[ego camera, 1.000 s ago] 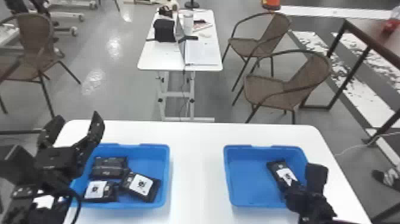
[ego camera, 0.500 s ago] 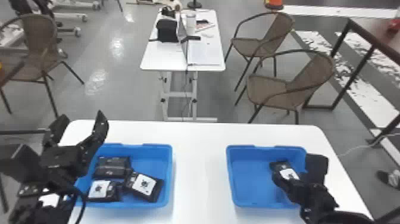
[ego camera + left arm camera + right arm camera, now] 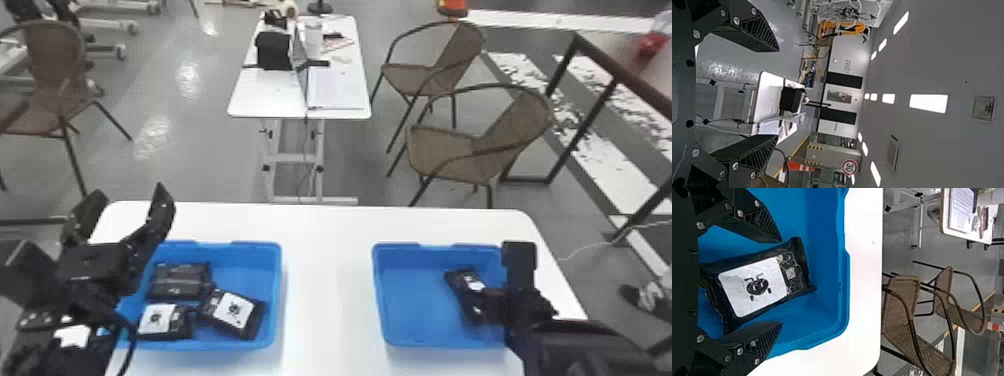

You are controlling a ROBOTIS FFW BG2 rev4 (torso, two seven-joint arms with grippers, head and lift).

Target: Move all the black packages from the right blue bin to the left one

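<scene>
Has the left gripper (image 3: 131, 196) raised idle by the counter's (image 3: 330, 280) left edge, spread wide and empty. Includes, in the left blue bin (image 3: 279, 295) beside it, a plain dark package (image 3: 180, 281) toward the far left corner, a labelled package (image 3: 162, 320) toward the near left corner and a slanted package (image 3: 234, 312) toward the near right one. Leads across the counter to the right blue bin (image 3: 378, 300), with a lone black package (image 3: 756, 286) lying label up between the bin's middle and its right edge. Runs lengthwise from the far left toward the near right, slightly askew to the bin's sides. Has the right gripper (image 3: 781, 282) just over that package's near right part, clearly the nearer of the two, fingers wide apart toward the two long sides, with no grip taken. Points roughly along the package's long axis, a little off line. Turns, by the look of it, on squeezing across the short width, probably after a slight twist and a little more depth to straddle both sides evenly. Risks pinching only a corner, or pushing the package askew, if closed at this angle.
</scene>
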